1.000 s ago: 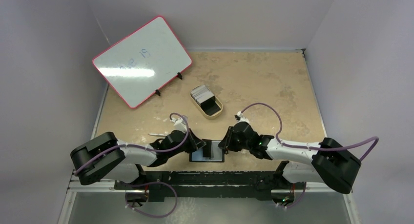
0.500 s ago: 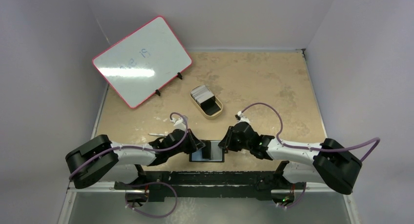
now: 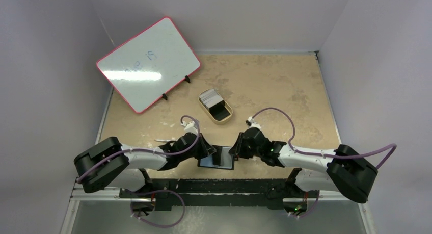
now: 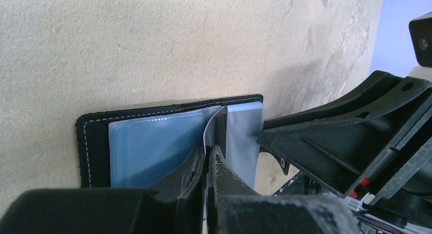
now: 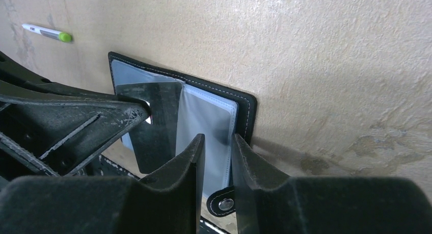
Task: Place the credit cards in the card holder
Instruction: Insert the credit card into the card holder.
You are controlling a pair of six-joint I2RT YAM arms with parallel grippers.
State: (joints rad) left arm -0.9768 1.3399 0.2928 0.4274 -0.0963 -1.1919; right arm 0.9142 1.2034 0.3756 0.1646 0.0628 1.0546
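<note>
Down at the near edge of the mottled tan tabletop (image 3: 285, 91), boxed in on three sides by pale lilac-white panels (image 3: 51, 40), the black card holder (image 4: 92, 129) lies open with its bluish clear sleeves (image 5: 206, 117) facing up. The left gripper (image 4: 208, 155) is pinched tight on a dark card (image 5: 155, 122) whose far end meets the sleeves near the fold. The right gripper (image 5: 218, 141) stands over the holder's snap side, jaws apart, a sleeve showing in the gap; whether it presses down I cannot tell. Farther back sit a tan oval tin (image 3: 227, 115) with a pale stack of cards (image 3: 210, 97) and a red-framed whiteboard (image 3: 147, 63). A pen (image 5: 47, 33) lies to the left.
</note>
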